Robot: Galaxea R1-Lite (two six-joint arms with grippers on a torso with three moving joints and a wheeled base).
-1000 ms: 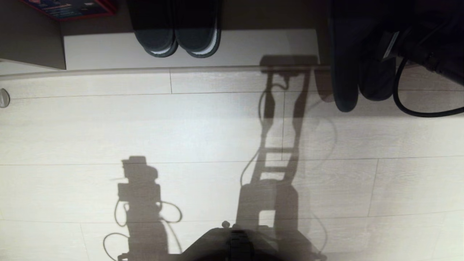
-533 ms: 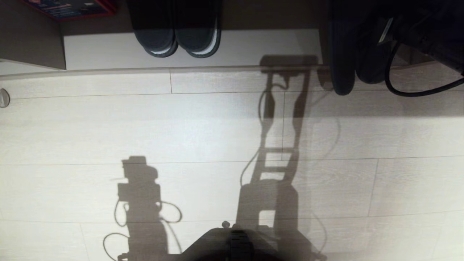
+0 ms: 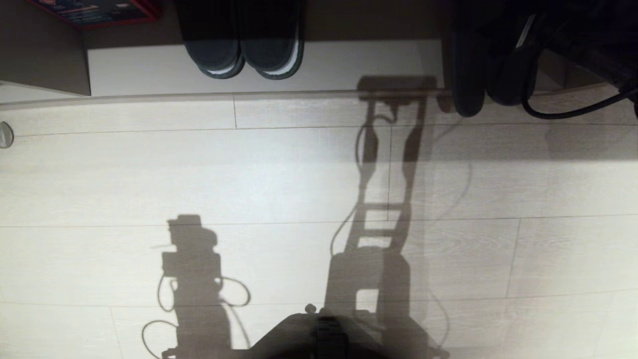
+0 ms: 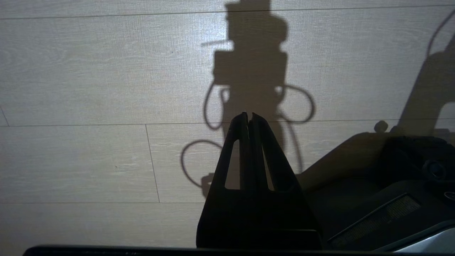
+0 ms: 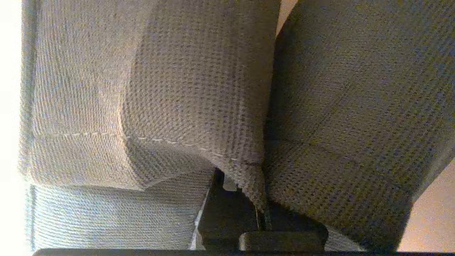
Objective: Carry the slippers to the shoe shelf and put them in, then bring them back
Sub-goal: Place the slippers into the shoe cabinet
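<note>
At the top right of the head view, the pair of flat grey-blue fabric slippers (image 3: 468,75) is held up by the right gripper (image 5: 261,213), which is closed tight on the toe bands. The slippers hang at the front edge of the low brown shoe shelf (image 3: 40,55), over the pale wood floor (image 3: 249,174). A black pair with white-edged soles (image 3: 246,45) is seen in the shelf. The left gripper (image 4: 249,115) is closed and empty above the floor.

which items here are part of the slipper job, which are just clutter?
Job:
- slippers, grey-blue fabric, pinched in the right gripper and hanging at the shelf front
- shoe shelf, pale base board along the top of the head view
- left gripper, shut, idle over the floor

Clutter:
- black slippers with white-edged soles, on the shelf
- red-edged box
- black cable
</note>
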